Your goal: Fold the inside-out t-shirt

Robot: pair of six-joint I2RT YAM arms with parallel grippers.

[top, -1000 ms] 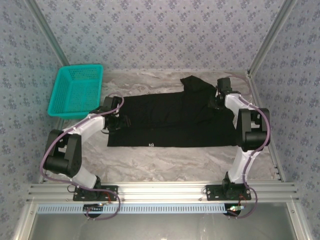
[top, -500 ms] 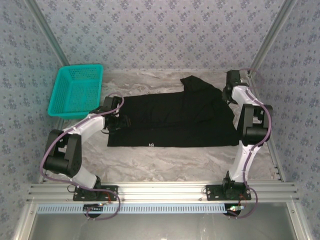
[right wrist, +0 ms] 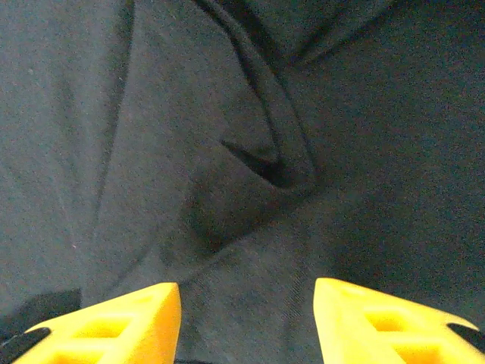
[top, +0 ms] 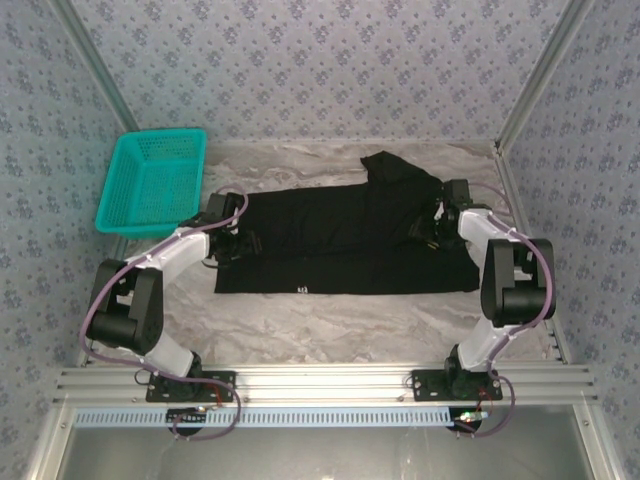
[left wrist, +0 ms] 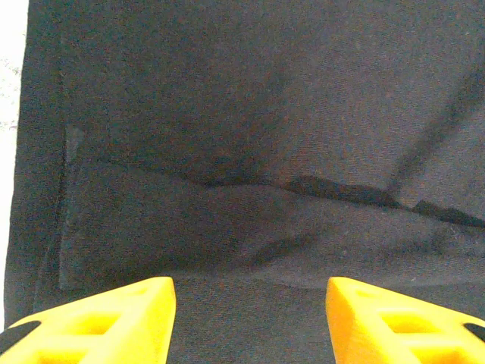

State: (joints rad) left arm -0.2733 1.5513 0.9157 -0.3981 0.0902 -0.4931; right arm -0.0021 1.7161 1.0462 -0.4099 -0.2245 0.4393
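Observation:
The black t-shirt (top: 345,240) lies spread across the table's middle, plain side up, with small white text near its front hem and one sleeve (top: 393,166) sticking out at the back. My left gripper (top: 243,243) sits at the shirt's left edge, open, its yellow fingers (left wrist: 98,322) spread over flat cloth (left wrist: 250,227) with a shallow fold. My right gripper (top: 428,226) is over the shirt's right part, open, its fingers (right wrist: 114,326) wide above a wrinkled fold (right wrist: 265,152). No cloth is pinched between either pair of fingers.
A teal plastic basket (top: 153,182) stands at the back left, partly off the table's corner. Patterned walls and metal posts close in the back and sides. Bare marbled tabletop (top: 330,325) runs in front of the shirt.
My right gripper swung out to the back right corner, then came back forward and left onto the shirt's right part. The left arm and shirt stayed put.

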